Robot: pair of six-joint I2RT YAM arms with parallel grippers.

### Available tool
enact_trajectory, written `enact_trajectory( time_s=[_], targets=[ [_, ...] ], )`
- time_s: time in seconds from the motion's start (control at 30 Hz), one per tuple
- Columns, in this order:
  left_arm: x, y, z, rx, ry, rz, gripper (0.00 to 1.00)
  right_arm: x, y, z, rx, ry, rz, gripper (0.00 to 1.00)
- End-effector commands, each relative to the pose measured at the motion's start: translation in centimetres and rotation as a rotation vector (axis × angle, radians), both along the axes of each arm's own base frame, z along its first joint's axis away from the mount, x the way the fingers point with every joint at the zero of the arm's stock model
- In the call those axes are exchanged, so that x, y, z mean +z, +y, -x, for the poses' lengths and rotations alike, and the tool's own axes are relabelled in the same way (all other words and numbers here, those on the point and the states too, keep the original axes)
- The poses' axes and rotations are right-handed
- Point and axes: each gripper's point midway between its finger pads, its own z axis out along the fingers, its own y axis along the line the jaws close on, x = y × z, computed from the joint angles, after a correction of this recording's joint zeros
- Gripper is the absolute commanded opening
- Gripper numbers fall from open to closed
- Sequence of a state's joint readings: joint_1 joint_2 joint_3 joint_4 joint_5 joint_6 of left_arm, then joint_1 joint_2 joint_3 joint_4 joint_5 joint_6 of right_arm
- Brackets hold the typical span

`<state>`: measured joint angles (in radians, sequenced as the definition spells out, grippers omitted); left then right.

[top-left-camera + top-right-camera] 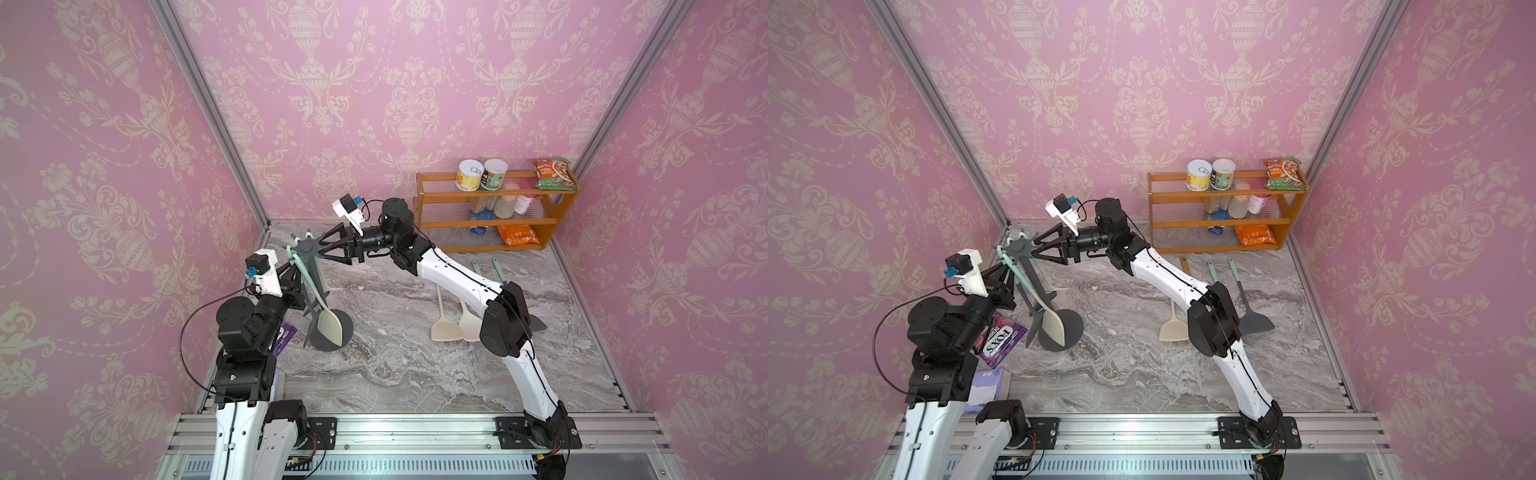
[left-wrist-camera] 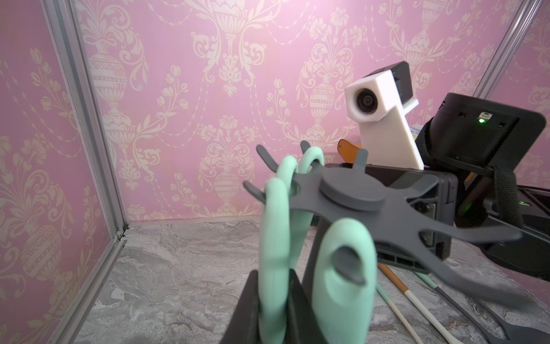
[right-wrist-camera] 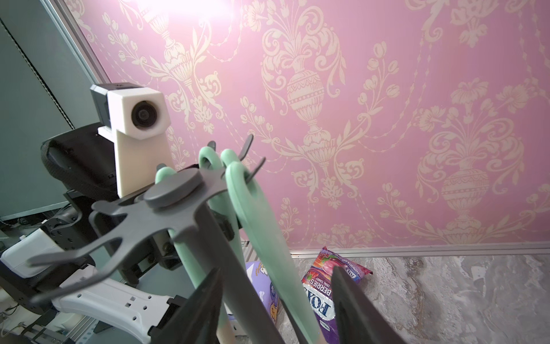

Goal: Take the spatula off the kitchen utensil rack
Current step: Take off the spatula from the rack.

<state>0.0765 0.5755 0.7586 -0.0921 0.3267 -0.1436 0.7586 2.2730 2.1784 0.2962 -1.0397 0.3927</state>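
Note:
The kitchen utensil rack (image 1: pixel 306 248) (image 1: pixel 1019 248) is a dark grey stand at the table's left side, its disc base (image 1: pixel 347 326) below the star crown (image 2: pixel 351 193) (image 3: pixel 172 187). Several mint-handled utensils hang from its hooks. One is a spatula with a beige blade (image 1: pixel 330 326) (image 1: pixel 1052 326). My left gripper (image 1: pixel 293 272) (image 2: pixel 273 274) is shut on a mint spatula handle (image 2: pixel 275 238) just under the crown. From the opposite side my right gripper (image 1: pixel 322 249) (image 3: pixel 275 272) stands open, its fingers either side of the pole and another mint handle (image 3: pixel 268 238).
An orange wooden shelf (image 1: pixel 494 224) with cans and snack bags stands at the back right. Two beige spatulas (image 1: pixel 446 328) and a dark one (image 1: pixel 1256 322) lie on the marble under my right arm. A purple candy bag (image 1: pixel 998 338) and a lilac box (image 1: pixel 988 384) lie by my left arm.

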Motion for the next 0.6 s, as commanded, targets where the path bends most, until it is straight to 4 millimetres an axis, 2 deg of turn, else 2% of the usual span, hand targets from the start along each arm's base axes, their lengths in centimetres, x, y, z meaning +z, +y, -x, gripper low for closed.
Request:
enact_trajectory(
  time_s=[0.0, 0.4, 0.57],
  targets=[
    [0.2, -0.3, 0.5, -0.015, 0.006, -0.006, 0.0, -1.7, 1.0, 0.1, 0.004, -0.019, 0.041, 0.61],
    [-0.1, -0.2, 0.2, -0.011, 0.015, -0.006, 0.0, -3.3, 1.9, -1.2, -0.042, -0.04, 0.081, 0.6],
    [-0.2, -0.2, 0.1, -0.011, 0.018, -0.005, 0.0, -3.7, 2.6, -0.4, -0.048, -0.075, 0.089, 0.58]
  ],
)
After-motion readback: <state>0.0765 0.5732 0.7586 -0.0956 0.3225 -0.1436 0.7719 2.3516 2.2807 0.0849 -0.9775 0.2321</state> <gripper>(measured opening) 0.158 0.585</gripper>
